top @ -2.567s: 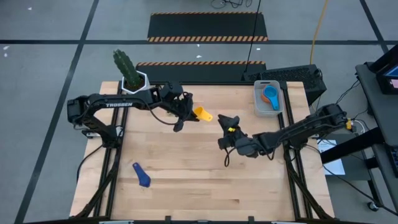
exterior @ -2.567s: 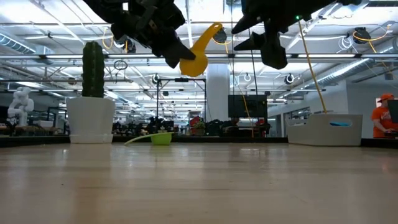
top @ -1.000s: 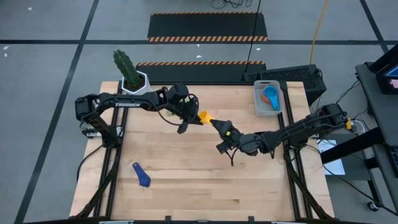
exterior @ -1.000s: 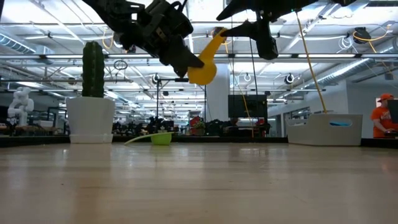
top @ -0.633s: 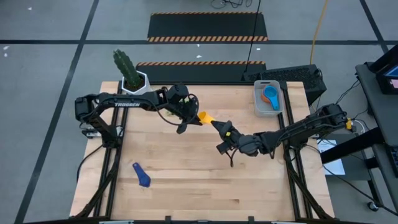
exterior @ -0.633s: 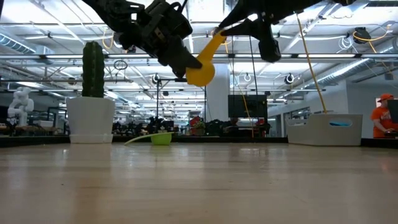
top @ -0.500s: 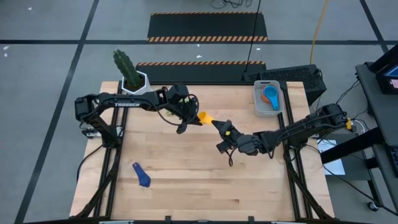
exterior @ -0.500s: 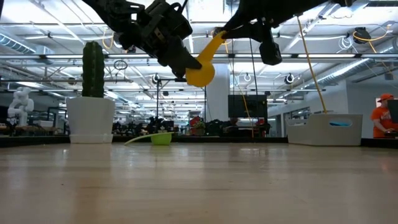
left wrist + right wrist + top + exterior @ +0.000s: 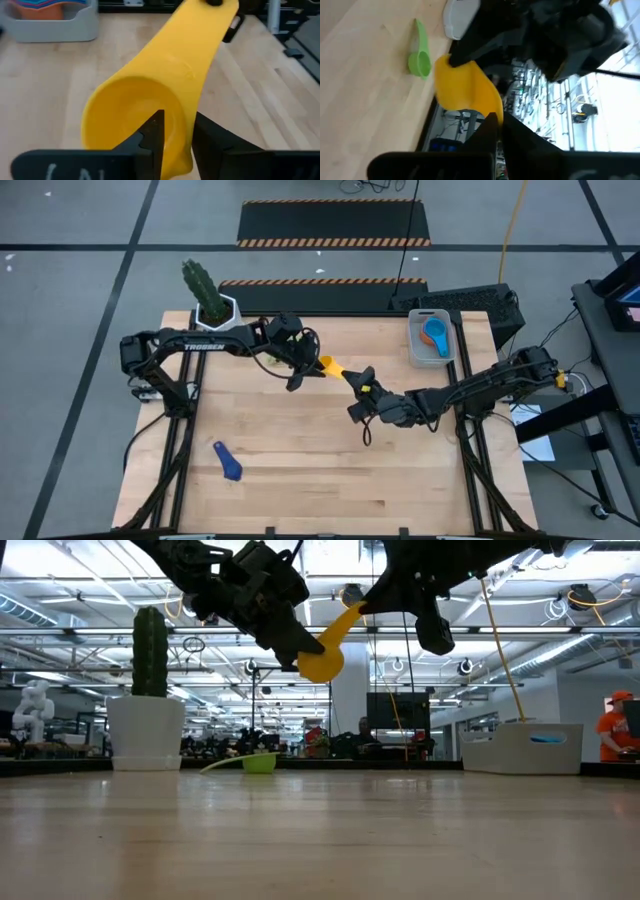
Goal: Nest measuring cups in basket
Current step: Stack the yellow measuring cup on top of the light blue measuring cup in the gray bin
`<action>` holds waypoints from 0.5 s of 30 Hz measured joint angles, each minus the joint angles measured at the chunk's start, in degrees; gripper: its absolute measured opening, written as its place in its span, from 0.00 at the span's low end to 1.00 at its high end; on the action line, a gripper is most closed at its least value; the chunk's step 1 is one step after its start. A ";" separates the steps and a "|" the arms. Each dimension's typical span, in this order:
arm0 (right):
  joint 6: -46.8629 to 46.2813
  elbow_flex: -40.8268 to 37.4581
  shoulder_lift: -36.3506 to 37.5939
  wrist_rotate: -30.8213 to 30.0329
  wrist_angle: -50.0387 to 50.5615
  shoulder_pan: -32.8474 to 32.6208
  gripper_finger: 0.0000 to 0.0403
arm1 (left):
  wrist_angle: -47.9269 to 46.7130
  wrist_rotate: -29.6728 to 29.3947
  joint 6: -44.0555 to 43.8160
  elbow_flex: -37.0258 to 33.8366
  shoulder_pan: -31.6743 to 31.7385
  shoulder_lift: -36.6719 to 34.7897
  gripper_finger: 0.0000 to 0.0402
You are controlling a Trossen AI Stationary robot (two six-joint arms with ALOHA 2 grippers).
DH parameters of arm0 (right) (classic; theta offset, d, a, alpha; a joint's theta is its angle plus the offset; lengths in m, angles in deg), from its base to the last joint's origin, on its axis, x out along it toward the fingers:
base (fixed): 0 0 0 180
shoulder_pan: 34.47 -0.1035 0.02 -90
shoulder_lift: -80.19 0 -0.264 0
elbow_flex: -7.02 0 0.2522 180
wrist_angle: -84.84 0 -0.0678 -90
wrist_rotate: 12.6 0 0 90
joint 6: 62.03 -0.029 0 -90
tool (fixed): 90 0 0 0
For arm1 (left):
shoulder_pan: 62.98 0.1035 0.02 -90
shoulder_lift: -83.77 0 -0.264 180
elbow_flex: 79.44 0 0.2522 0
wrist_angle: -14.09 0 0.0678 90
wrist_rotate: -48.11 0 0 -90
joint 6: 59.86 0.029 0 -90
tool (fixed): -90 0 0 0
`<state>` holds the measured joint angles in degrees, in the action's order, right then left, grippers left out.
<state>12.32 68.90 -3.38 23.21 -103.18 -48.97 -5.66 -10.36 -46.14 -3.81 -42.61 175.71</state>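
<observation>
A yellow measuring cup [image 9: 326, 365] hangs in the air above the table's middle, between my two grippers. My left gripper [image 9: 303, 370] is opening around its bowl [image 9: 130, 110]. My right gripper [image 9: 353, 375] is shut on its handle. A green cup [image 9: 420, 57] lies on the table near the far edge, bowl down. A dark blue cup [image 9: 228, 462] lies at the near left. The grey-blue basket [image 9: 415, 348] at the far right holds orange and blue cups [image 9: 434, 334]. My left gripper is opening around the wall of the yellow cup's bowl [image 9: 180, 150], on the side away from the handle, one finger [image 9: 152, 132] inside the bowl and one [image 9: 212, 145] outside. The cup is lifted clear of the table, its handle slanting up and away from the fingers. My right gripper pinches the free end of the cup's handle [image 9: 492, 114] between its two fingers [image 9: 487, 132], coming from the table's right side and along the handle. That end is the cup's highest part [image 9: 352, 610].
A white hexagonal pot with a cactus [image 9: 212, 305] stands at the far left corner. The basket stands at the far right [image 9: 520, 748]. Bare wood lies between the dark blue cup and the right edge.
My right gripper has moved a little toward the left gripper and now has the free end of the yellow cup's handle. The handle's end has dipped slightly. The bowl has stayed where it was in my left gripper.
</observation>
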 joint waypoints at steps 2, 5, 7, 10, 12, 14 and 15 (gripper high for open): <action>-2.44 0.01 0.02 -0.05 1.62 0.27 0.00 | -0.01 -1.88 -0.34 0.00 0.20 -0.83 0.26; -7.15 0.00 0.03 -0.08 4.05 0.60 0.00 | -0.56 -4.77 -0.39 0.02 0.16 -2.27 0.32; -10.06 0.01 0.03 0.22 5.68 0.70 0.00 | -1.07 -6.40 -0.66 0.02 0.14 -3.61 0.37; -13.46 0.02 0.03 -0.46 7.26 0.79 0.00 | -2.07 -9.52 -0.76 0.13 0.23 -5.35 0.43; -15.71 0.02 0.03 -4.62 8.32 0.88 0.00 | -3.65 -11.74 -0.77 0.12 0.23 -6.30 0.46; -18.67 0.02 0.03 -11.02 9.61 1.10 0.00 | -3.91 -13.64 -0.77 0.11 0.19 -7.26 0.47; -19.97 0.02 0.03 -14.31 10.34 1.26 0.00 | -4.50 -14.24 -0.77 0.11 0.27 -7.91 0.48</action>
<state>-7.65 68.92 -3.36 8.90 -92.84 -47.71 -10.15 -24.59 -46.91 -3.70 -42.34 167.80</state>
